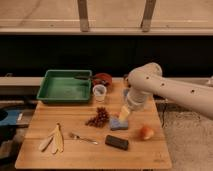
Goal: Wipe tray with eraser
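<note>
The green tray (64, 95) sits at the table's back left, with nothing in it that I can make out. The eraser (116, 142), a dark rectangular block, lies flat near the front edge, right of centre. My gripper (123, 115) hangs from the white arm that reaches in from the right. It points down high above the blue pad (118, 124), a short way behind the eraser and well right of the tray. It is open and holds nothing.
A clear cup (100, 92) and a dark-red bowl (102, 79) stand right of the tray. Grapes (98, 118) lie mid-table, with an orange fruit (146, 132) at the right, a fork (82, 137) in front and a banana peel (54, 140) front left.
</note>
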Robot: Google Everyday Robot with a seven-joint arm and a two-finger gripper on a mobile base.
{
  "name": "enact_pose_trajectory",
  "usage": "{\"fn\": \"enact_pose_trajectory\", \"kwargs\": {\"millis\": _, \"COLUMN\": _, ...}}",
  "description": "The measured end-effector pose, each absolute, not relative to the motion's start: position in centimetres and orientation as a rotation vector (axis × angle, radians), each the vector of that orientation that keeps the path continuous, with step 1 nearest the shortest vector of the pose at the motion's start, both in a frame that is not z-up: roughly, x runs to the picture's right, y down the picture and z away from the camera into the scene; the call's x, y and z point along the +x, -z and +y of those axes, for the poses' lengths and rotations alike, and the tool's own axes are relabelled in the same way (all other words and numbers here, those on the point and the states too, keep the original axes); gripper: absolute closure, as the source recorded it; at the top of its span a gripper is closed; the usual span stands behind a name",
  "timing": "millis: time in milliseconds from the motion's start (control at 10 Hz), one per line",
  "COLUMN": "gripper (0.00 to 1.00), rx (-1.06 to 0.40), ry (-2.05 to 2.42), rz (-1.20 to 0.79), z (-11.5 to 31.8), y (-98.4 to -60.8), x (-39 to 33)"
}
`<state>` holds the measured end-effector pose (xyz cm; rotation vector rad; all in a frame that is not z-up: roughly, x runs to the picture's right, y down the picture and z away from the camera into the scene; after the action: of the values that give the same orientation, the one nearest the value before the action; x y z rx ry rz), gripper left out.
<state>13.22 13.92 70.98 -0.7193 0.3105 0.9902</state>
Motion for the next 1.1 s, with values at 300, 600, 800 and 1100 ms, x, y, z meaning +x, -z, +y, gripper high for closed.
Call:
{"fn": "enact_pose_trajectory", "kwargs": {"millis": 300, "gripper": 0.2, "rx": -0.771, "ry": -0.905, "rz": 0.318, "z": 17.8, "y": -70.5, "x": 10.1}}
{"fn": "enact_pose_trajectory", "kwargs": {"millis": 600, "gripper": 0.2, "rx": -0.774, "ry": -0.903, "rz": 0.317, "z": 17.9, "y": -70.4, "x": 10.0}}
{"fn": "enact_pose_trajectory", "kwargs": {"millis": 800, "gripper": 0.2, "rx": -0.775, "ry": -0.901, "rz": 0.318, "z": 18.0, "y": -70.4, "x": 10.0}}
{"fn": "enact_pose_trajectory", "kwargs": {"millis": 1100, "gripper": 0.2, "rx": -0.8, "ry": -0.835, "rz": 0.342, "z": 18.9, "y": -71.2, "x": 8.6}}
